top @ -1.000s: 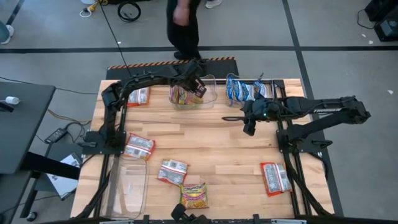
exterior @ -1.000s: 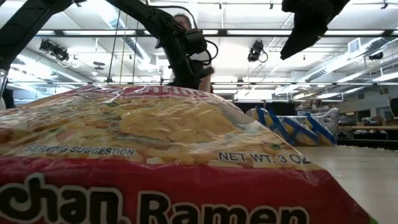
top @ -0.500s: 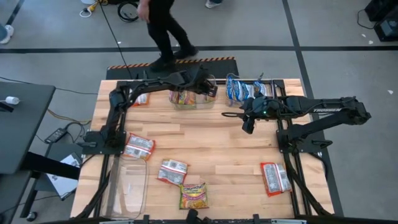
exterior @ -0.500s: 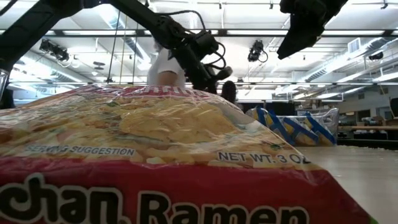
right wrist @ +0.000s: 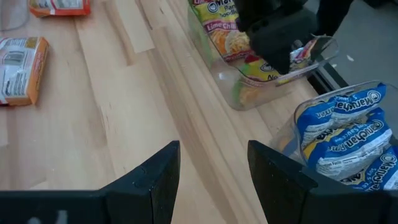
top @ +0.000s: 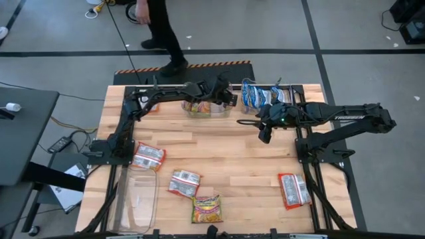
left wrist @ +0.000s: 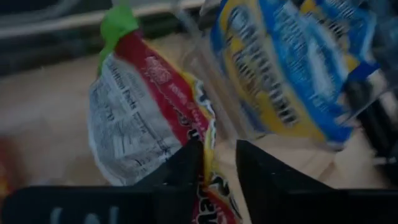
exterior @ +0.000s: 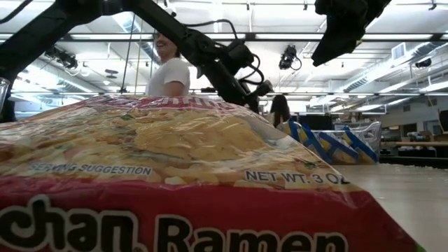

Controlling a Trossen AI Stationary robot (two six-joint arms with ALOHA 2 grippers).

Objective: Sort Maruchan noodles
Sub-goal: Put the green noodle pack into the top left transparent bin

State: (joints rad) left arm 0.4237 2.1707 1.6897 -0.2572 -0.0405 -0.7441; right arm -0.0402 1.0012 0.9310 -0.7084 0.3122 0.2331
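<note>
The left gripper (top: 228,97) reaches over the far middle tub (top: 207,109), at the end nearest the blue packets' tub (top: 247,106). In its wrist view the two fingers (left wrist: 180,168) stand narrowly apart, with the edge of a yellow-green packet (left wrist: 140,121) showing in the slot between them; whether they pinch it or only flank it I cannot tell. That packet stands tilted in the tub, its printed back toward the camera, and the blue packets (left wrist: 292,62) show through the clear wall just beside it. The right gripper (top: 265,134) hangs above bare wood near the table's middle, just in front of the blue packets' tub; its fingers (right wrist: 158,180) are spread wide with nothing between them and touching nothing. From there the middle tub's yellow-green packets (right wrist: 233,37) lie ahead with the left gripper (right wrist: 273,37) on top of them, and the blue packets (right wrist: 348,134) sit to the side. Loose red-orange packets lie on the table: one at the far left corner (top: 149,105), one at the left (top: 148,157), one near the front middle (top: 184,182) and one at the right front (top: 292,190). A red and yellow packet (top: 207,208) lies at the front edge, filling the low view (exterior: 175,182). A third tub (top: 135,199) stands at the front left. A person (top: 159,30) walks on the floor behind the table.
</note>
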